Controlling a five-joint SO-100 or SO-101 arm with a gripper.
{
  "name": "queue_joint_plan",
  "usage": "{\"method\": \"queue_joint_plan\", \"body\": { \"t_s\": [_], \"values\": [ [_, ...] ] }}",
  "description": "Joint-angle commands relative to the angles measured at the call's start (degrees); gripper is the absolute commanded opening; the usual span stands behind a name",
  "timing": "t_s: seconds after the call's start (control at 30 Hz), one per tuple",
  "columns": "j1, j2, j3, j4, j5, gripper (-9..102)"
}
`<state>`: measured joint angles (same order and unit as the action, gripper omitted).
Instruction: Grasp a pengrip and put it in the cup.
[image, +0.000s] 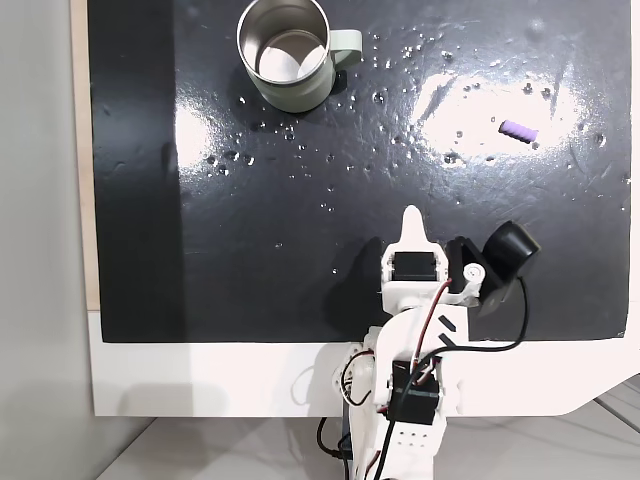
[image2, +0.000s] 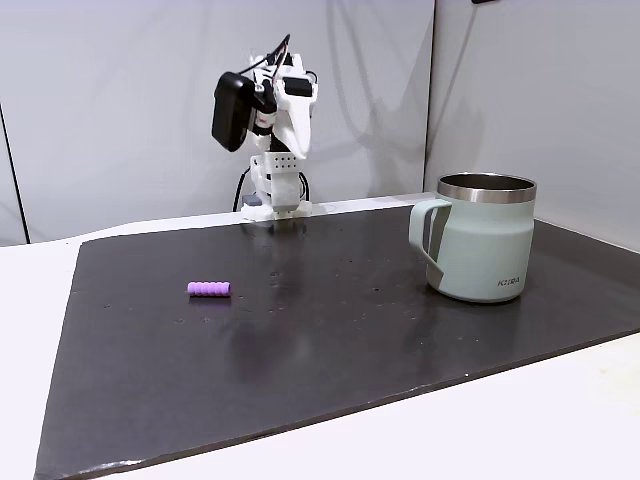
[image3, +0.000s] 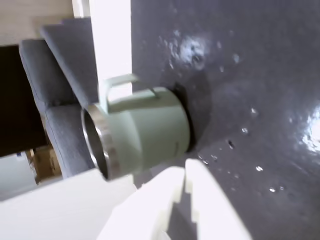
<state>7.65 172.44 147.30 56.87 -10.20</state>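
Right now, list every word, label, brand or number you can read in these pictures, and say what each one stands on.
Small dark brand print low on the side of the cup, in a fixed view: too small to read with certainty.
A faint mark on the cup's wall in the wrist view: blurred, unreadable.
No readable text on the pengrip, the arm or the black mat.

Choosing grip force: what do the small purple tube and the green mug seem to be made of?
The small light-purple ribbed tube looks like soft matte rubber, judging by its dull ridged surface; that's a guess. The pale sage-green mug looks like metal: satin painted outside, with a shiny steel-like rim and inside.
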Motion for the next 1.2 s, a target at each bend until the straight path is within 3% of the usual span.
{"method": "queue_joint_plan", "body": {
  "t_s": [0.0, 0.3, 0.6, 0.8, 1.17],
  "values": [
    [3.3, -9.0, -15.6, 0.2, -1.1, 0],
    [9.1, -42.6, -47.4, 8.5, 0.9, 2],
    [11.3, -68.1, -72.0, 20.0, 1.3, 16],
    [13.0, -80.7, -80.8, 25.2, 1.5, 26],
    [18.4, -96.0, -83.9, 27.2, 0.1, 27]
  ]
}}
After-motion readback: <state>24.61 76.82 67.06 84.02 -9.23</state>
